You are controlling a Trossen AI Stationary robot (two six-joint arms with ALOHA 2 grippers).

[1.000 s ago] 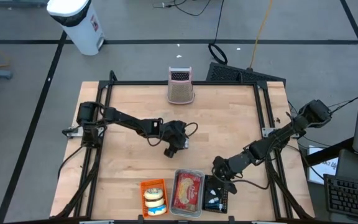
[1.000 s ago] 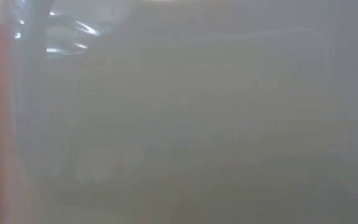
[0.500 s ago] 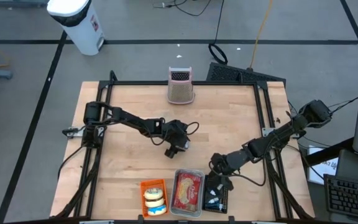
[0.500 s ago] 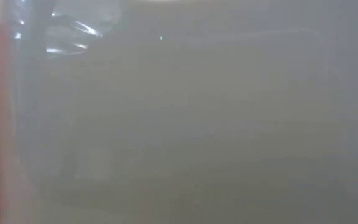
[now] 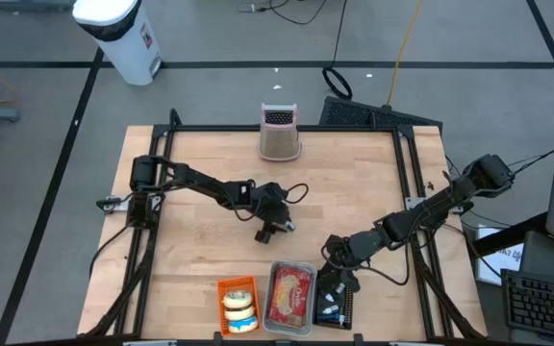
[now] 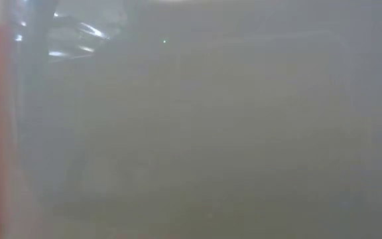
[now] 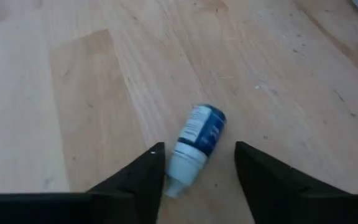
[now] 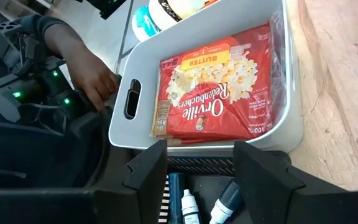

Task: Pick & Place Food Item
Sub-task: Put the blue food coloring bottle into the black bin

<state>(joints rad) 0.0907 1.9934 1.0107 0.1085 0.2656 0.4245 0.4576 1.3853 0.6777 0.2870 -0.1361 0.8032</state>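
Observation:
A small blue-and-white bottle [image 7: 199,135] lies on its side on the wooden table, its white cap end [image 7: 180,175] toward my wrist. My left gripper [image 7: 198,147] [image 5: 277,231] hangs low over it near the table's middle, open, one finger on each side of the bottle; I cannot tell whether either finger touches it. My right gripper [image 8: 199,144] [image 5: 337,253] is open and holds nothing. It hovers over a black bin [image 8: 194,167] of small bottles at the near edge, facing a white bin [image 8: 291,118] that holds a red popcorn bag [image 8: 219,93].
An orange bin [image 5: 238,306] with round pastries stands left of the white bin [image 5: 290,296]. A pink mesh container [image 5: 279,133] sits at the far edge. A person's hand [image 8: 95,74] shows beyond the near edge. The white bin's wall [image 6: 191,133] fills the low view.
My left gripper has sunk toward the table and rolled a little at the wrist, drifting slightly toward the near edge.

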